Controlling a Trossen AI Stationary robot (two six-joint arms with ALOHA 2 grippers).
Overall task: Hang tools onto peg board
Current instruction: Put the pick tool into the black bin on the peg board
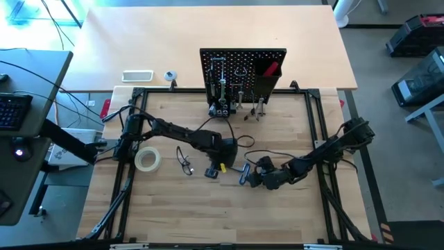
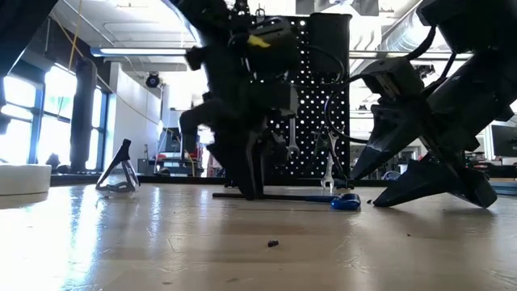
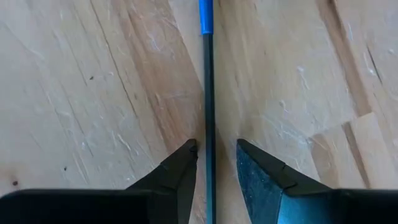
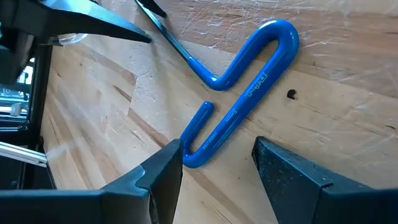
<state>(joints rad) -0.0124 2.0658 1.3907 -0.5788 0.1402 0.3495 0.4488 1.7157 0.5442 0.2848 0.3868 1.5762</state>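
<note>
In the high view the peg board stands upright at the upper centre of the frame, at the far edge of the wooden table, and some silver tools hang on its face next to a black bin with a red-handled tool in it. The blue-handled hex key lies flat on the wood near the centre of the table, between the two arms. The left gripper is low over the dark shaft of this key; in the left wrist view the shaft runs straight between the two fingers, which stand a little apart, with a narrow gap on each side, so they do not clamp it. The right gripper is at the lower centre-right of the high view, just beside the blue looped handle; its fingers are wide apart and the lower end of the handle lies between their tips, not pinched. In the low view the blue handle rests on the table at centre right, with the peg board behind it. The pale tape roll lies at the centre left of the high view, and the clear glasses are just to the right of it, near the left arm.
</note>
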